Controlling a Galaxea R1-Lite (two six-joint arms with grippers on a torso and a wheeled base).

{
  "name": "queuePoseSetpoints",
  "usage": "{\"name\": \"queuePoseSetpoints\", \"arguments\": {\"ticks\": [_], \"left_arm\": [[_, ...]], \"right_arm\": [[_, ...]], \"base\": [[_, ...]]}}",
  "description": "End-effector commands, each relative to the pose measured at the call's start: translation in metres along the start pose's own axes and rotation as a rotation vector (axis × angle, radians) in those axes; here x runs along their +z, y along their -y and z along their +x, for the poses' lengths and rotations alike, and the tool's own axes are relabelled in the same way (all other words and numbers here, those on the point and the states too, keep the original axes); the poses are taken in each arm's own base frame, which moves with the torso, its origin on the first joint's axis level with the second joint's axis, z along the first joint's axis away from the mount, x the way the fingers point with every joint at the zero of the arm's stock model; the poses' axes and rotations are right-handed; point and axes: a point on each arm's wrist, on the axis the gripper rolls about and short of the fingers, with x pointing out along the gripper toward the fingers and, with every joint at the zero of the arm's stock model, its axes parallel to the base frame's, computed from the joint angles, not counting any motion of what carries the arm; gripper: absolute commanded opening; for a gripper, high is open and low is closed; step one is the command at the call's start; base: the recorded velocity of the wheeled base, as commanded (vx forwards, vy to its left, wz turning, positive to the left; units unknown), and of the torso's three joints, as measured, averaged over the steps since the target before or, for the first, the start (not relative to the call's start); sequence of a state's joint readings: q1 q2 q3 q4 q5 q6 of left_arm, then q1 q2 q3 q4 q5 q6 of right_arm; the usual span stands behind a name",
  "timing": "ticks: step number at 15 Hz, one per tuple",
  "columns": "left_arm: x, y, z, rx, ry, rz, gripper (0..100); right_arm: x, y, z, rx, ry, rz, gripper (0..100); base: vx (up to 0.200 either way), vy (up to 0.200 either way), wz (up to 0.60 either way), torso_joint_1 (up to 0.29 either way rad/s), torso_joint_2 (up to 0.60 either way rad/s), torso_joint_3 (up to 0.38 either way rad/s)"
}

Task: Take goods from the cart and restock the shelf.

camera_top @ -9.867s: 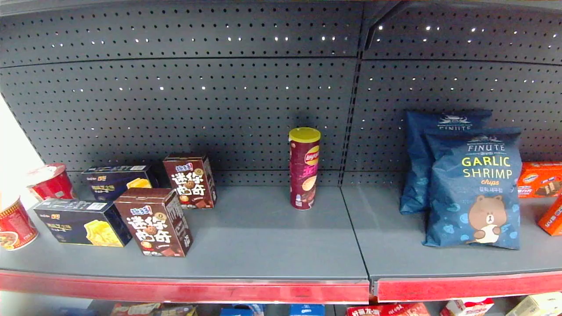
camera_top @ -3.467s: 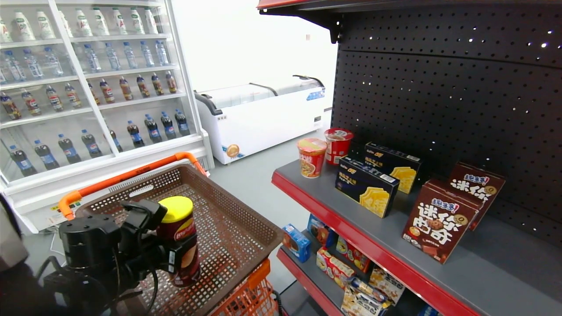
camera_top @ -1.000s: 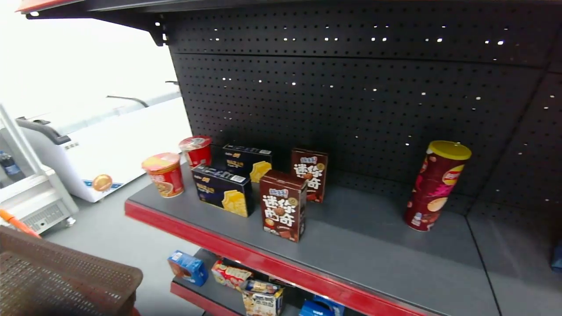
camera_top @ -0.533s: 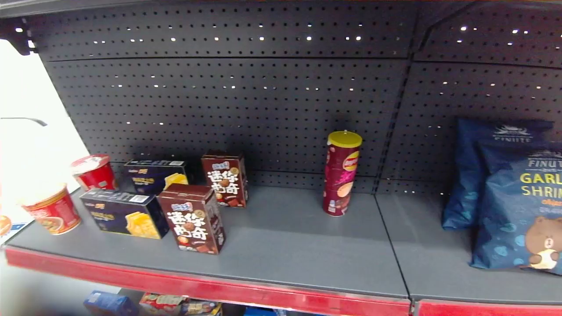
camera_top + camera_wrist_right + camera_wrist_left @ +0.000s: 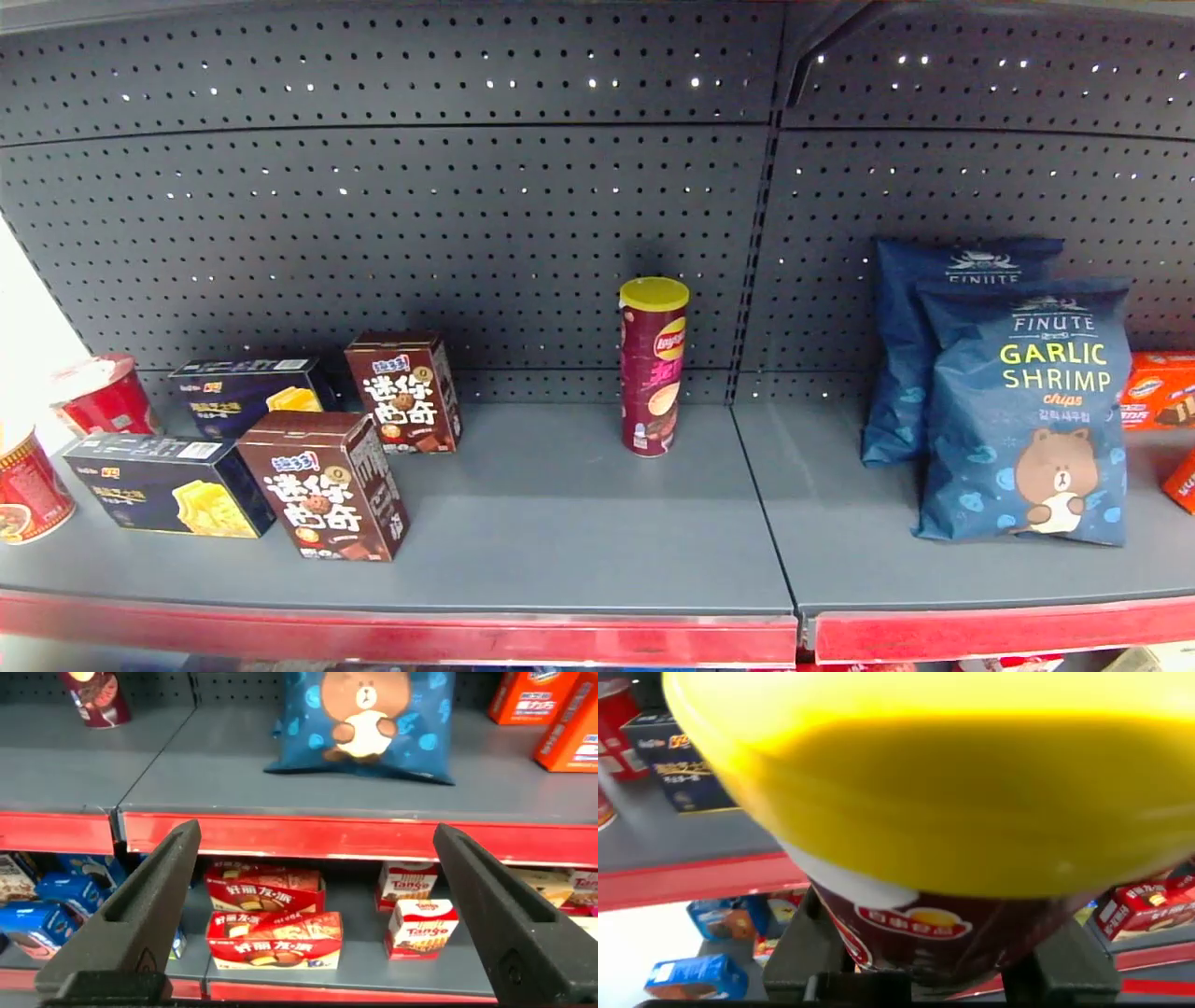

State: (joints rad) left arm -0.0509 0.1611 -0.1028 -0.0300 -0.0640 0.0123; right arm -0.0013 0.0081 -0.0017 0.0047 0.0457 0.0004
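While your left gripper [image 5: 943, 971] was clamped on the chip can [image 5: 924, 803], lid up, the shelf [image 5: 579, 523] lay ahead with room beside the standing can [image 5: 653, 366], and your right gripper [image 5: 316, 859] hung apart, empty.

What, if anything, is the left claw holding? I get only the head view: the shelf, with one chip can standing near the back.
Observer: The left claw is shut on a chip can with a yellow lid, lid toward its wrist camera.
Operator: And the right claw?
Observer: The right claw is open and empty, facing the shelf's red front edge.
Operator: Below that?
Observer: A lower shelf holding red snack boxes.
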Motion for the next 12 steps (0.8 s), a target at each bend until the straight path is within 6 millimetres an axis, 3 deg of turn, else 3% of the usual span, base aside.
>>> {"name": "queuePoseSetpoints", "arguments": {"ticks": [1, 5, 8, 9, 10, 11, 12], "left_arm": [[0.0, 0.0, -0.006, 0.036, 0.045, 0.002, 0], [0.012, -0.001, -0.02, 0.094, 0.031, 0.011, 0], [0.011, -0.001, -0.02, 0.097, 0.018, 0.02, 0], [0.009, -0.001, -0.019, 0.097, 0.012, 0.022, 0], [0.01, -0.001, -0.019, 0.097, 0.017, 0.028, 0], [0.009, -0.001, -0.019, 0.095, 0.012, 0.038, 0], [0.002, -0.001, -0.016, 0.09, -0.015, 0.049, 0]], "right_arm": [[0.0, 0.0, 0.0, 0.002, 0.0, -0.004, 100], [0.0, 0.0, 0.0, 0.003, -0.003, 0.0, 100], [0.0, 0.0, 0.0, 0.002, -0.012, 0.002, 100], [0.011, 0.0, -0.003, 0.011, 0.036, -0.016, 100], [0.099, -0.001, -0.006, 0.021, 0.118, 0.01, 100], [0.12, 0.0, 0.021, 0.04, -0.004, 0.055, 100], [0.135, 0.0, 0.03, 0.116, 0.022, 0.041, 100]], "base": [[0.0, 0.0, 0.0, 0.0, 0.0, 0.0], [0.0, 0.0, 0.0, 0.0, 0.0, 0.0], [0.0, 0.0, 0.0, 0.0, 0.0, 0.0], [0.0, 0.0, 0.0, 0.0, 0.0, 0.0], [0.0, 0.0, 0.0, 0.0, 0.0, 0.0], [0.0, 0.0, 0.0, 0.0, 0.0, 0.0], [0.0, 0.0, 0.0, 0.0, 0.0, 0.0]]}}
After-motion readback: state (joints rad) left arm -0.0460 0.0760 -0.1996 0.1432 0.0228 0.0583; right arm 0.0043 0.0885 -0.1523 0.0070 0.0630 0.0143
